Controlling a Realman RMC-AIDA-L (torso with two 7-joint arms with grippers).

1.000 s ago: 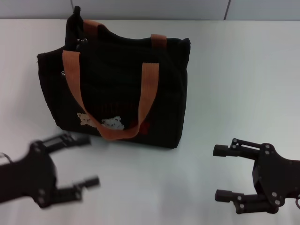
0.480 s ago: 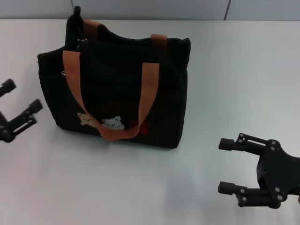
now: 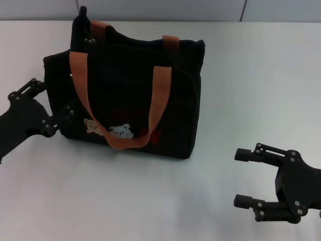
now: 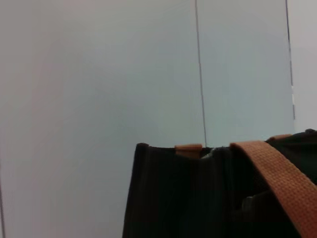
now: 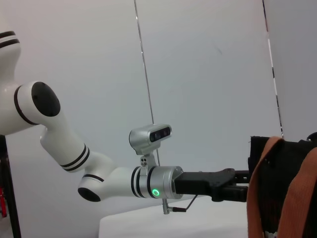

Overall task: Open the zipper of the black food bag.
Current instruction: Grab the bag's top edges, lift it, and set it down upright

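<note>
The black food bag (image 3: 133,95) stands upright on the white table, its bear print facing me and two orange-brown handles (image 3: 160,95) draped over it. The zipper runs along the top rim, and a small silvery bit (image 3: 90,41) shows near the far left corner. My left gripper (image 3: 54,99) is open at the bag's left end, its fingers (image 3: 36,85) spread against that side. The right wrist view shows the left gripper (image 5: 237,183) reaching the bag (image 5: 277,193). In the left wrist view the bag's top edge (image 4: 198,198) is close. My right gripper (image 3: 239,176) is open at the front right, well away from the bag.
The white table (image 3: 251,90) stretches to the right of the bag and in front of it. A grey wall (image 3: 160,10) runs behind the table's far edge.
My left gripper has swung from the table's front left up to the bag's left end. The right gripper drew back slightly, then held still.
</note>
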